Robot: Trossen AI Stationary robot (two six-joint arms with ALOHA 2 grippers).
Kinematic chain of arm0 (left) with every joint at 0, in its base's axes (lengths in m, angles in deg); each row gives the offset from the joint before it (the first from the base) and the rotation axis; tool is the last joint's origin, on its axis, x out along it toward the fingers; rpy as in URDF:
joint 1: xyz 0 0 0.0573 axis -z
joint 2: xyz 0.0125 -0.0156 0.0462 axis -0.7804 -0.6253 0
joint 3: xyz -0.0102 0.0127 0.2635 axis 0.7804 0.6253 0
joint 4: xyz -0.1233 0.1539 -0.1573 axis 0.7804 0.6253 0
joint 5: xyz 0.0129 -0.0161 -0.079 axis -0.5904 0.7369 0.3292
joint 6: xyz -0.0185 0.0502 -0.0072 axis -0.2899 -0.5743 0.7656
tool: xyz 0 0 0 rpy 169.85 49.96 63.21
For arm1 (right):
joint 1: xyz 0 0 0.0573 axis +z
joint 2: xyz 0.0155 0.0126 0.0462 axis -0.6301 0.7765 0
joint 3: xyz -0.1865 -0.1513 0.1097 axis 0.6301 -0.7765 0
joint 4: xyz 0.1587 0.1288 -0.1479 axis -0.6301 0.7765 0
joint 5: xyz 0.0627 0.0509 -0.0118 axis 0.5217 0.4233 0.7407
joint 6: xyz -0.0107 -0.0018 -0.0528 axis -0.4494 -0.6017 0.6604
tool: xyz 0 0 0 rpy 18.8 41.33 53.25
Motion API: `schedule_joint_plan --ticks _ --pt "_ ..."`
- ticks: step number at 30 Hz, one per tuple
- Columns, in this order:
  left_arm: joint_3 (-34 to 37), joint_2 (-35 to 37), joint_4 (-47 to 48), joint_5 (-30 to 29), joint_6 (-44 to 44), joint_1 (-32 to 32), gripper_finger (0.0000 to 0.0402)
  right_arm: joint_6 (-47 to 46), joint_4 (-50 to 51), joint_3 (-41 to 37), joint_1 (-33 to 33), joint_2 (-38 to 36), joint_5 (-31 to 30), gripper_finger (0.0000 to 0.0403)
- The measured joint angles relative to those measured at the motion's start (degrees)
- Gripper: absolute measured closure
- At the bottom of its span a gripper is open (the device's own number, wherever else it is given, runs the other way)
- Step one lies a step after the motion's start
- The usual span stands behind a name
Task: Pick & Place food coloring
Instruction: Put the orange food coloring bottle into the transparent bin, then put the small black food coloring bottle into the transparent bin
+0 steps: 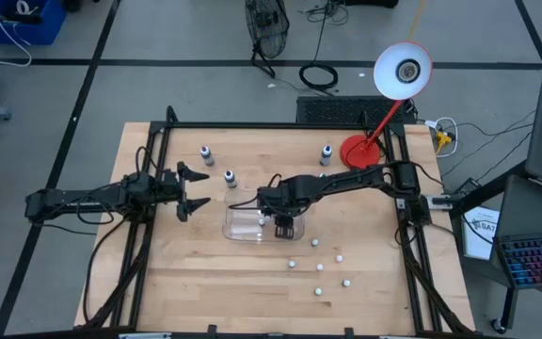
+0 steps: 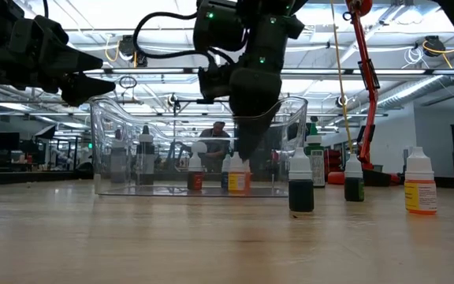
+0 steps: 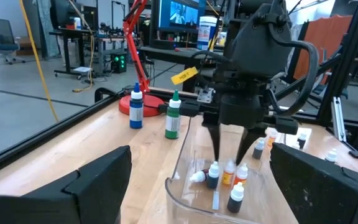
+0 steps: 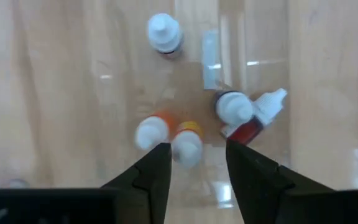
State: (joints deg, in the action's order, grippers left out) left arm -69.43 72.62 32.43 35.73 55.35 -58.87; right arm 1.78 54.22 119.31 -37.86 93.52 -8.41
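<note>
Here the right gripper (image 1: 285, 226) hangs over the clear plastic tray (image 1: 236, 229) near the middle of the wooden table (image 1: 196, 282), its dark fingers (image 4: 157, 171) pointing down into the tray with a moderate gap between them and nothing clamped. In the right wrist view the tips sit either side of a yellow-banded bottle (image 4: 188, 144), just above its white cap and not touching it.

The food coloring bottles are small, pale-bodied droppers with white pointed caps and coloured contents or labels. Five are inside the tray: the yellow-banded one, an orange one (image 4: 151, 132) touching it, a dark one (image 4: 232, 107) close by, a red one (image 4: 253, 121) lying on its side against the dark one, and another dark one (image 4: 164, 32) standing apart toward the tray's other wall. A narrow clear strip (image 4: 210, 60) lies on the tray floor between them.

More bottles stand loose on the table. Three with dark tops sit on the far side: one (image 1: 206, 153) near the left arm, one (image 1: 231, 177) just behind the tray, one (image 1: 326, 153) beside the red lamp base (image 1: 358, 151). Several more (image 1: 320, 267) are scattered upright on the near right side.

The left gripper (image 1: 193, 190) waits left of the tray, held above the table, jaws spread wide and empty
</note>
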Motion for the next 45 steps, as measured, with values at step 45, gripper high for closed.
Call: schedule_joint_plan --ticks 45 --pt "0.0 -0.02 0.01 0.0 -0.01 0.0 0.0023 -81.3 18.26 -14.9 37.48 -17.51 2.67 0.0271"
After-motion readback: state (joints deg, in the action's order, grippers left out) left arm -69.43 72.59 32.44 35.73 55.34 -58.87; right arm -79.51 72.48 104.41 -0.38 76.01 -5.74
